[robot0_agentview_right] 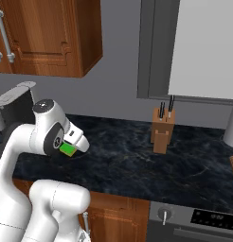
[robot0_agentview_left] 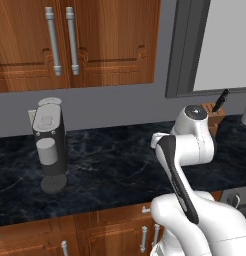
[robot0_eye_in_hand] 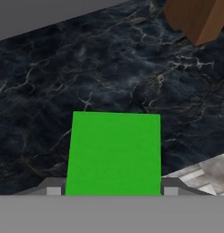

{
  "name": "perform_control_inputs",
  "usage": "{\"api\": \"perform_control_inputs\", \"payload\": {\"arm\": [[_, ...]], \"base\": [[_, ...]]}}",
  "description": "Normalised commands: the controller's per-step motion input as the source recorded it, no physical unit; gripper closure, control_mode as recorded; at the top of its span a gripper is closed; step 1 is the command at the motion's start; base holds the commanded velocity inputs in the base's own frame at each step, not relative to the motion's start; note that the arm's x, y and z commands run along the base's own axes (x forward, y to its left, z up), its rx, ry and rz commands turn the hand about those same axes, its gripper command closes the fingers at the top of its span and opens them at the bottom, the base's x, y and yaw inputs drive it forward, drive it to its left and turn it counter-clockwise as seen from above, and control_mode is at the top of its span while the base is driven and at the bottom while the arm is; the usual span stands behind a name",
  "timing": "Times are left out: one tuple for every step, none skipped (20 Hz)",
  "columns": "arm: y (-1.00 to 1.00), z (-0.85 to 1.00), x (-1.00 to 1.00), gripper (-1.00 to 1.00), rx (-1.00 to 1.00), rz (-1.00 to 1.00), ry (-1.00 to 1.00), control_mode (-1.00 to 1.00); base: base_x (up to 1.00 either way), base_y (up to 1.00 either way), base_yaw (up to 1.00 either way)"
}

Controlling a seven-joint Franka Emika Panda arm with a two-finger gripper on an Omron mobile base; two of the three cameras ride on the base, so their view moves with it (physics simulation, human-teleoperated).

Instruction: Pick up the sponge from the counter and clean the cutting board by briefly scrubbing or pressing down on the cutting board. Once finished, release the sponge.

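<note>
We have the sponge [robot0_eye_in_hand: 114, 154] in our gripper [robot0_eye_in_hand: 113, 191], its bright green top sitting between the two fingertips, which close against its sides. It hangs above the dark marble counter [robot0_eye_in_hand: 63, 82], so we judge the pick-up done. In the right base view the sponge shows as a green patch under the wrist. The knife block [robot0_agentview_right: 163, 128] stands farther along. We can make out the cutting board at the far right, so reaching it, pressing and releasing remain.

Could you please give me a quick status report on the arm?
Tool straddling sponge, grip confirmed. Sponge over counter. Knife block stands farther right.
</note>
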Motion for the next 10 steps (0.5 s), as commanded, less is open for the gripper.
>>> {"api": "perform_control_inputs", "payload": {"arm": [[0.0,0.0,0.0,1.0,0.0,0.0,0.0,-1.0],[0.0,0.0,0.0,1.0,0.0,0.0,0.0,1.0],[0.0,0.0,0.0,1.0,0.0,0.0,0.0,1.0],[0.0,0.0,0.0,1.0,0.0,0.0,0.0,1.0],[0.0,0.0,0.0,1.0,0.0,0.0,0.0,1.0],[0.0,0.0,0.0,1.0,0.0,0.0,0.0,1.0],[0.0,0.0,0.0,1.0,0.0,0.0,0.0,1.0],[0.0,0.0,0.0,1.0,0.0,0.0,0.0,1.0],[0.0,0.0,0.0,1.0,0.0,0.0,0.0,1.0],[0.0,0.0,0.0,1.0,0.0,0.0,0.0,1.0]], "base": [[0.0,0.0,0.0],[-0.12,0.0,0.0],[-0.19,0.0,0.0],[-0.34,0.0,0.0],[-0.37,-0.04,0.0],[-0.45,-0.06,-0.02],[-0.42,-0.09,-0.06],[-0.46,-0.16,-0.08],[-0.45,-0.24,-0.09],[-0.45,-0.31,-0.1]]}}
